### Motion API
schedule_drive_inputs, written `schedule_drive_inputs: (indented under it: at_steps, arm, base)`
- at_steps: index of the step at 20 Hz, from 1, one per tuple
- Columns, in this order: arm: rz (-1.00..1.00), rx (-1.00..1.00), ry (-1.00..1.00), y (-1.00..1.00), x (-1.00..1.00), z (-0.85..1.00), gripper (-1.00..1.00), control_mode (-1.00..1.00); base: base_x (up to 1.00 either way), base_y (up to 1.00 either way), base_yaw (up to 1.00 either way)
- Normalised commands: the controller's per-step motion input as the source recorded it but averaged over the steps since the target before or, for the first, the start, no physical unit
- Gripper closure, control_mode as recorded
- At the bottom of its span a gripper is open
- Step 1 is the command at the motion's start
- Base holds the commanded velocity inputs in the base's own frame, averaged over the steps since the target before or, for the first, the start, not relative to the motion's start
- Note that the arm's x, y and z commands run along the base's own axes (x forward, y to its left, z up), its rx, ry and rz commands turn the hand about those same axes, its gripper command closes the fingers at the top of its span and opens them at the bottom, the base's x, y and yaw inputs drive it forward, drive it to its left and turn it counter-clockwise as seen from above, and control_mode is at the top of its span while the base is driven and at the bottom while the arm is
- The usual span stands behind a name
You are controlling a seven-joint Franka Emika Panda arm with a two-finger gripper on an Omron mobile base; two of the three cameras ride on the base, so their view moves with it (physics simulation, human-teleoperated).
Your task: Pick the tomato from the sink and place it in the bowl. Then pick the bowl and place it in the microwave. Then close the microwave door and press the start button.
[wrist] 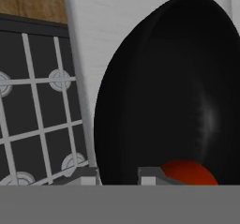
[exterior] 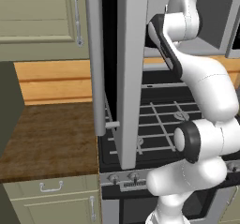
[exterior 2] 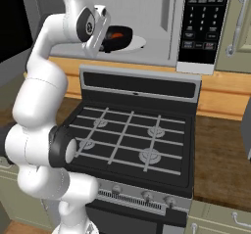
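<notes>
Item: bowl (wrist: 173,92), tomato (wrist: 187,173) inside, on the turntable (exterior 2: 138,42) in the microwave (exterior 2: 162,22). Gripper (wrist: 117,176) pinched on the bowl's rim. Risks, as I judge: withdrawing unreleased drags the bowl out; door (exterior: 133,73) stands wide, arm in its path.

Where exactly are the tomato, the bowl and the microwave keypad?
tomato (wrist: 188,172), hand view, its red top.
bowl (wrist: 164,92), hand view, black inner wall.
microwave keypad (exterior 2: 202,22), right base view, the black panel at top right.

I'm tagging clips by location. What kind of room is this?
A rendered home kitchen: a gas stove under an open microwave, with beige cabinets and a wooden counter.
</notes>
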Motion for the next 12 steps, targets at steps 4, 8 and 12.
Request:
schedule_drive_inputs:
  at_steps: [4, 8, 12]
  arm:
    - [0.03, 0.0, 0.0, 0.0, 0.21, -0.09, 1.0, -1.0]
    - [0.03, 0.0, 0.0, 0.0, 0.26, -0.07, 1.0, -1.0]
    - [0.01, 0.0, 0.0, 0.0, 0.07, 0.0, 1.0, -1.0]
  base:
    - [0.0, 0.0, 0.0]
    - [0.0, 0.0, 0.0]
    - [0.0, 0.0, 0.0]
